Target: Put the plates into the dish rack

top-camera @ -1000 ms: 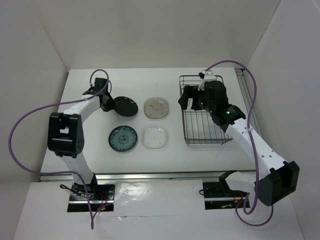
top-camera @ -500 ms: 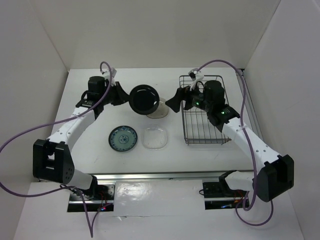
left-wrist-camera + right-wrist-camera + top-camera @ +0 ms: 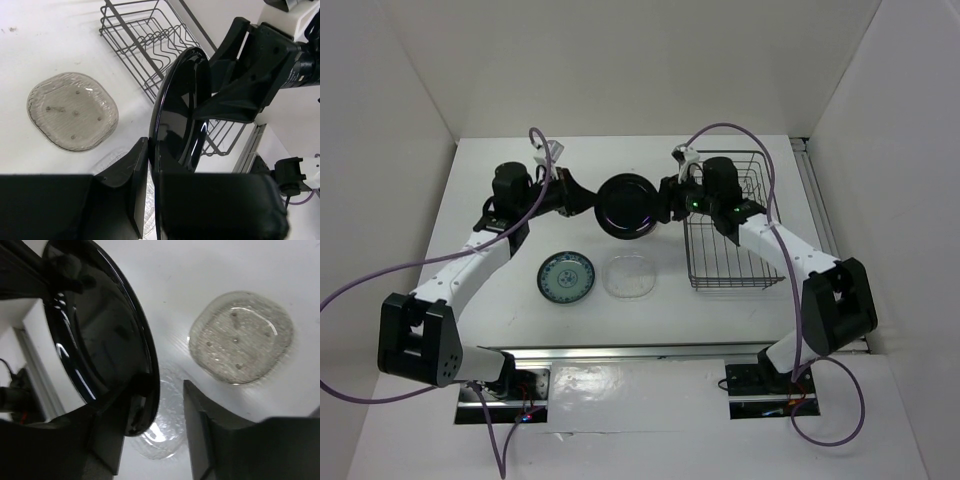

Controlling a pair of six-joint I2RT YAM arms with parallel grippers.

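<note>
1. The black plate [image 3: 626, 205] is held roughly flat above the table [image 3: 520, 310], between both arms, left of the dish rack [image 3: 740, 270].
2. The left gripper [image 3: 582, 200] pinches its left rim tightly.
3. The right gripper [image 3: 665, 200] straddles the opposite rim, fingers spread with a gap on one side.
4. On the table below lie the clear speckled plate [image 3: 240, 337], the clear rounded-square plate [image 3: 630, 275] and the blue-green plate [image 3: 566, 276].

Both arms stretched inward off the surface, grippers facing each other.
Left gripper [image 3: 588, 200] clamped on one rim of the black plate [image 3: 627, 205], which is held roughly flat. Right gripper [image 3: 662, 203] has its jaws spread astride the opposite rim, one finger [image 3: 200, 430] clear of it.
</note>
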